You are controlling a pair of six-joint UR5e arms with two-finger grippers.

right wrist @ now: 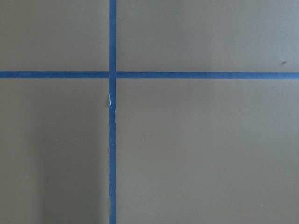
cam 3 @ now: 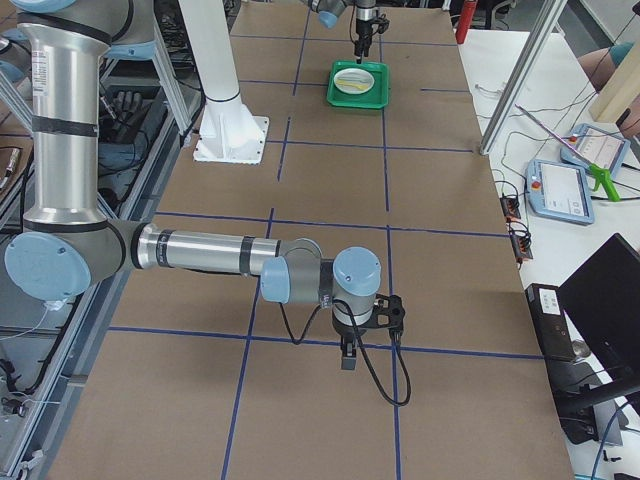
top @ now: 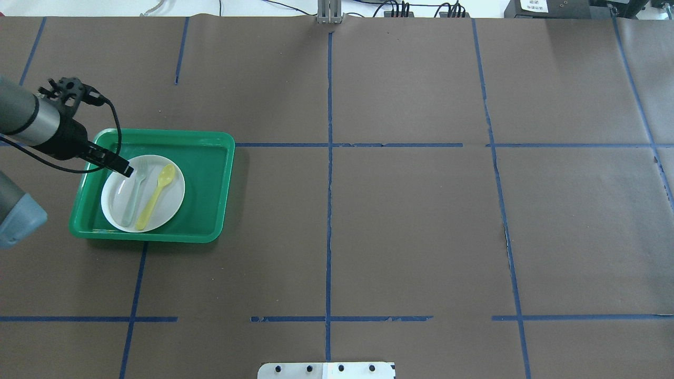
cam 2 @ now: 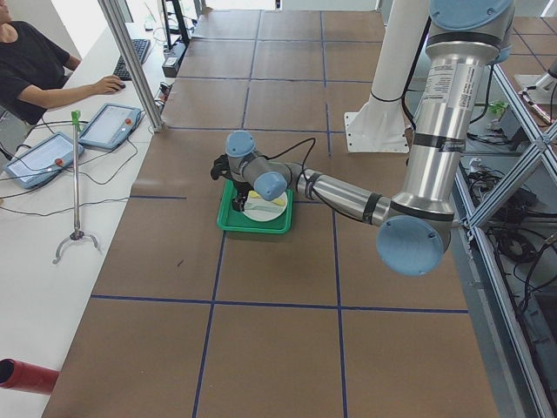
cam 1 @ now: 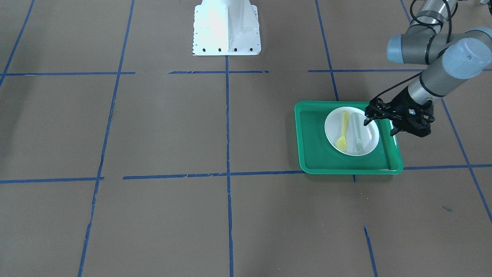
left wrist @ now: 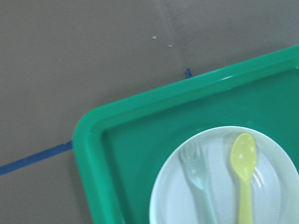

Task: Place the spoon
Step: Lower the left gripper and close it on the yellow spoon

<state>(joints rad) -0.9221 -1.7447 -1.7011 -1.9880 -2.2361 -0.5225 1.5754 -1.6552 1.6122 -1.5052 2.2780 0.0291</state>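
Observation:
The pale yellow spoon [cam 1: 343,132] lies on a white plate [cam 1: 332,125] in a green tray [cam 1: 311,154], bowl toward the operators' side. A grey-green fork [cam 1: 357,134] lies beside it on the plate. My left gripper [cam 1: 379,128] hovers over the plate's edge on the fork's side, open and empty, a little above the fork. The overhead view shows the spoon [top: 156,196], the fork [top: 134,195] and the left gripper [top: 122,168]. The left wrist view shows the spoon [left wrist: 244,172] and the fork [left wrist: 198,172]. My right gripper [cam 3: 346,358] shows only in the exterior right view, low over bare table; I cannot tell whether it is open or closed.
The tray [top: 205,173] sits on brown paper crossed by blue tape lines [top: 329,210]. The robot's white base [cam 1: 226,29] stands at the table's middle edge. An operator [cam 2: 35,65] sits at a side desk with tablets.

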